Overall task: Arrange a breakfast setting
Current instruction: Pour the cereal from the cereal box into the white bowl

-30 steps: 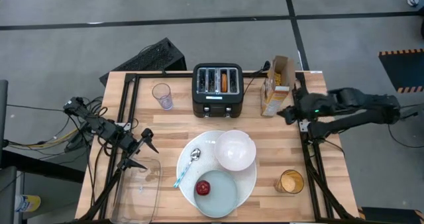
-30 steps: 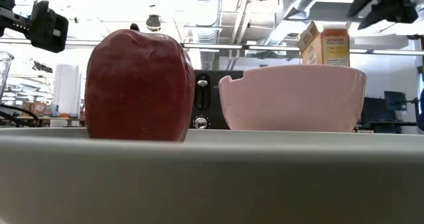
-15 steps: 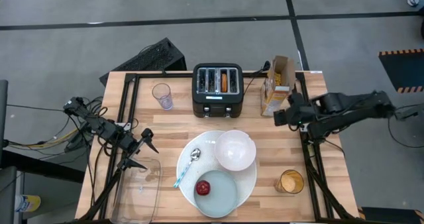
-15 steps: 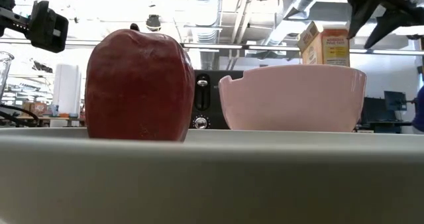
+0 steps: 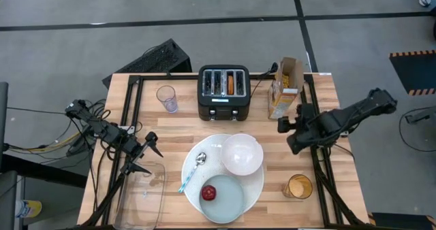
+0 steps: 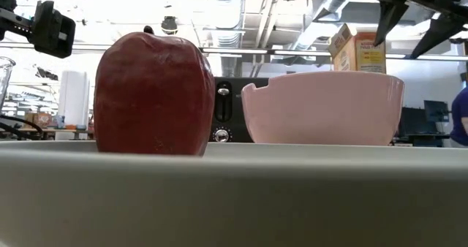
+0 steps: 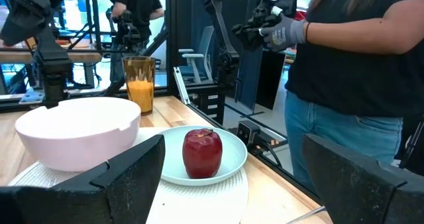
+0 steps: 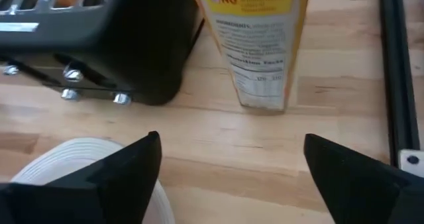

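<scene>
Right claw above the table, facing the cereal box, nothing held.

Your right claw [image 5: 291,133], fingers apart and empty, hovers right of the white bowl [image 5: 242,154] and near the cereal box [image 5: 285,87]. The bowl sits on the large white plate [image 5: 255,184] with the apple [image 5: 208,192] on its small blue plate [image 5: 228,199]. Likely next: close on the box, then pour. Left claw [image 5: 144,155] waits, fingers apart, at the table's left.

bare wood between cereal box [image 5: 285,87] and white bowl [image 5: 242,153] | toaster [image 5: 223,92] flanks
</scene>
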Action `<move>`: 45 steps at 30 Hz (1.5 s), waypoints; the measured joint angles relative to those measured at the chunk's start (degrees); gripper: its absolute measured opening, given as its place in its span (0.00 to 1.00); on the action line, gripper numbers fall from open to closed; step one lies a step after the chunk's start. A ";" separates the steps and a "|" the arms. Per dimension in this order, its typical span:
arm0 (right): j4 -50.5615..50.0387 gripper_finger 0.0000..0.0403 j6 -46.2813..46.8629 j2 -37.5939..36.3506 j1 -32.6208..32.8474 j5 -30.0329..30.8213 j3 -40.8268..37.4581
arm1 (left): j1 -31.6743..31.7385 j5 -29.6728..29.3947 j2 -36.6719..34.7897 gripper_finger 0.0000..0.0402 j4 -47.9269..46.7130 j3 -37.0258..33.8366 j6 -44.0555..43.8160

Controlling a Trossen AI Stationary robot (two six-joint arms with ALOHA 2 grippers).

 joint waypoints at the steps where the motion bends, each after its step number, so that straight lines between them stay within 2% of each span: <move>1: -0.42 0.98 1.32 0.77 0.38 0.13 0.00 | 0.00 -0.01 0.01 0.84 -0.01 0.00 0.00; 7: -1.30 0.99 5.57 4.85 1.14 2.17 0.00 | 0.00 -0.01 0.01 0.84 0.00 0.00 0.00; 10: -2.18 0.99 6.04 7.69 0.19 4.38 0.00 | 0.00 -0.01 0.01 0.84 -0.01 0.00 0.00; 20: -2.80 0.99 8.75 15.88 -2.62 6.03 -0.04 | 0.00 -0.01 0.01 0.84 -0.01 0.00 0.00; 29: -0.58 0.98 17.91 19.28 1.66 11.38 -6.92 | 0.00 -0.01 0.01 0.84 0.00 0.00 0.00; 40: 7.26 0.98 19.56 24.89 1.71 13.44 -11.78 | 0.00 -0.01 0.01 0.84 -0.01 0.00 0.00; 45: 7.39 0.98 20.09 26.36 0.06 13.72 -12.35 | 0.00 -0.01 0.01 0.84 -0.01 0.00 0.00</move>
